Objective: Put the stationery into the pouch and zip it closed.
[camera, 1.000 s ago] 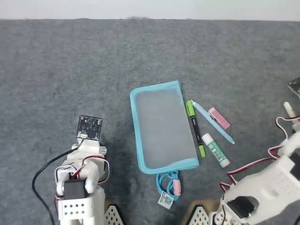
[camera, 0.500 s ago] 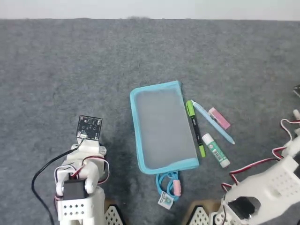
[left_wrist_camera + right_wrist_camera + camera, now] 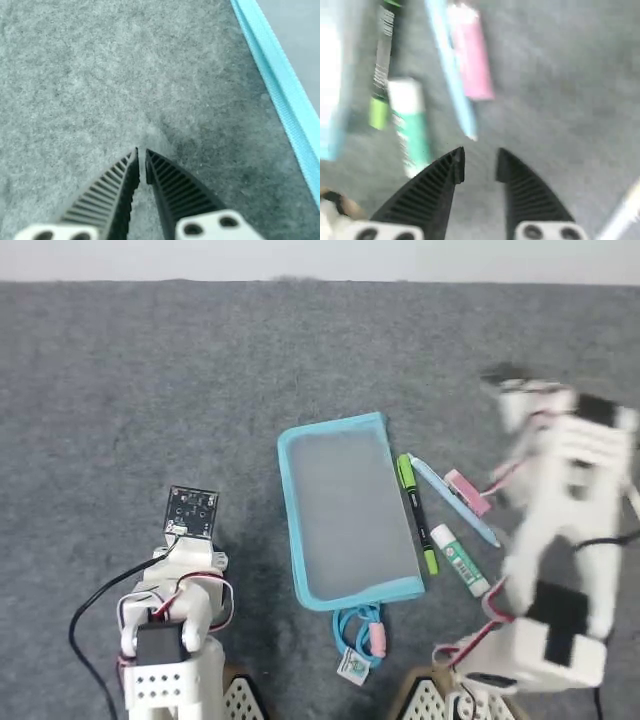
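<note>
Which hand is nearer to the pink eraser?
Right. The right hand hovers close beside the pink eraser; the left hand is to the left of the pouch.

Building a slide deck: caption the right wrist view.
Right end effector, slightly open, above the grey mat beside a glue stick, blue pen and pink eraser.

The left gripper (image 3: pixel 141 156) is seen low to the left of the pouch (image 3: pixel 350 512), jaws pressed together. The right gripper (image 3: pixel 479 161) is seen to its right, jaws slightly parted.
</note>
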Motion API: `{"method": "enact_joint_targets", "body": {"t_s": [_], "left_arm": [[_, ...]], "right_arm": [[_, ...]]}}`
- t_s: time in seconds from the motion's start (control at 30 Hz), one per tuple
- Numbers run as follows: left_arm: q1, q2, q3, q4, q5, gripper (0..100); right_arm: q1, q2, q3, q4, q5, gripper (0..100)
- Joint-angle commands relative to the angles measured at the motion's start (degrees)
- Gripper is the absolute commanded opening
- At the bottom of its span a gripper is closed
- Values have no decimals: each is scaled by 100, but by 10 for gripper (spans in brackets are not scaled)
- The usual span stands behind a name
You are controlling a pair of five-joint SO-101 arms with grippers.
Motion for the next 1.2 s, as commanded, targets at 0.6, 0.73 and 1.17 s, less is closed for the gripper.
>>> {"method": "enact_joint_targets", "body": {"t_s": [0.6,0.73,1.17], "left_arm": [[-35,26,-31,26,-70,19],[-35,26,-31,26,-70,19],[-35,26,-31,26,-70,19]], "right_arm": [[-998,1771,-316,-1719,-554,159],[-840,2176,-695,-1684,-545,159],[-488,2114,-949,-1429,-580,17]]}}
